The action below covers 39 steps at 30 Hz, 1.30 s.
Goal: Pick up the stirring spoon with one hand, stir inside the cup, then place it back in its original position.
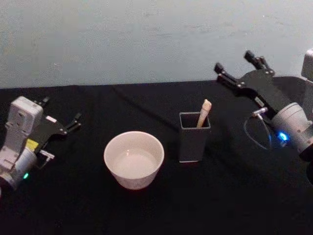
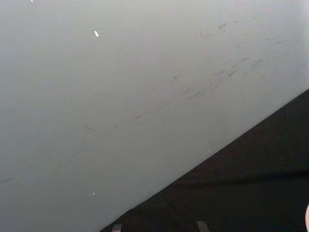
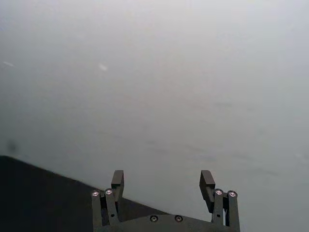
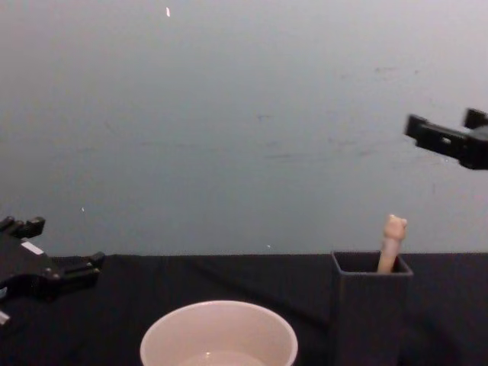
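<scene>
Head view: the stirring spoon [image 1: 204, 112] is standing in the dark holder [image 1: 194, 137] mid-desk, beside the cup [image 1: 134, 159]. Light, stiff, probably slippery; pinch its bear-topped handle. Both the right gripper [image 1: 236, 67] and left gripper [image 1: 61, 116] are hovering open.

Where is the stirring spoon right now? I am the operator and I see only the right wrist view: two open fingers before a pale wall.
Observer: The stirring spoon stands in the dark grey holder, its cream handle leaning out above the rim.
Operator: And the cup?
Observer: The cup sits on the black table, apart from the holder, on the holder's left side in the head view.
Operator: How does my right gripper stand to the spoon?
Observer: The right gripper hangs open, raised above the table and off to the holder's right.
Operator: The other arm?
Observer: The left gripper sits open and low at the table's left edge.
</scene>
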Tool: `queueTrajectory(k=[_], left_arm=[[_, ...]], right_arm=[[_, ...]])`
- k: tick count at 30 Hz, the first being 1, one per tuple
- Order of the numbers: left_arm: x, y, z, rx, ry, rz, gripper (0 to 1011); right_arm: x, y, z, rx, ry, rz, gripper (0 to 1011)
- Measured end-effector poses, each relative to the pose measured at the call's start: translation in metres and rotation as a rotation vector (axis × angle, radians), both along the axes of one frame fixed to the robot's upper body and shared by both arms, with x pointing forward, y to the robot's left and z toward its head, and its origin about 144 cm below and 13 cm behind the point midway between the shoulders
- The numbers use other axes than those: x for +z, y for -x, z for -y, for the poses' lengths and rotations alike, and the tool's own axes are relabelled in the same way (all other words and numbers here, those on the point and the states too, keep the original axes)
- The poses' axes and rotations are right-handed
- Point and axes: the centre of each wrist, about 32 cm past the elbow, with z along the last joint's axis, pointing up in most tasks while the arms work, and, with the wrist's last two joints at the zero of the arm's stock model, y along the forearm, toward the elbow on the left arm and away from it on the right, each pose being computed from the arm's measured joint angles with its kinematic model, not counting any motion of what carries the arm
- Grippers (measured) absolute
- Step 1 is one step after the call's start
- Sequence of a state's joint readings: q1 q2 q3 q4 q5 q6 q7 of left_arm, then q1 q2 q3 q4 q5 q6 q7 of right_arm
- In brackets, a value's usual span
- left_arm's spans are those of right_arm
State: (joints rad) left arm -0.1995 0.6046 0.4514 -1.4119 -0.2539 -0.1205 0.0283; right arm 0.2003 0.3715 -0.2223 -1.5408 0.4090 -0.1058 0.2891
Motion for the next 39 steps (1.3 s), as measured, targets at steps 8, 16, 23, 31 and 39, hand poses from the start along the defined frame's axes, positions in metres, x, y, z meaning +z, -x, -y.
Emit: queueTrajectory(k=[8,16,23,31,39], left_arm=[[0.000,0.000,0.000,0.000,0.000,0.000,1001],[0.000,0.000,0.000,0.000,0.000,0.000,1001],[0.000,0.000,0.000,0.000,0.000,0.000,1002],[0.000,0.000,0.000,0.000,0.000,0.000,1001],[0.000,0.000,0.000,0.000,0.000,0.000,1001]], right_arm=[[-0.030,-0.003,0.011,-0.133,0.127,-0.107,1002],[-0.053,-0.001,0.010,-0.135,0.181,-0.199,1002],[-0.060,-0.001,0.008,-0.132,0.199,-0.232,1002],[-0.059,-0.001,0.008,-0.132,0.199,-0.227,1002],[-0.059,-0.001,0.008,-0.131,0.196,-0.225,1000]])
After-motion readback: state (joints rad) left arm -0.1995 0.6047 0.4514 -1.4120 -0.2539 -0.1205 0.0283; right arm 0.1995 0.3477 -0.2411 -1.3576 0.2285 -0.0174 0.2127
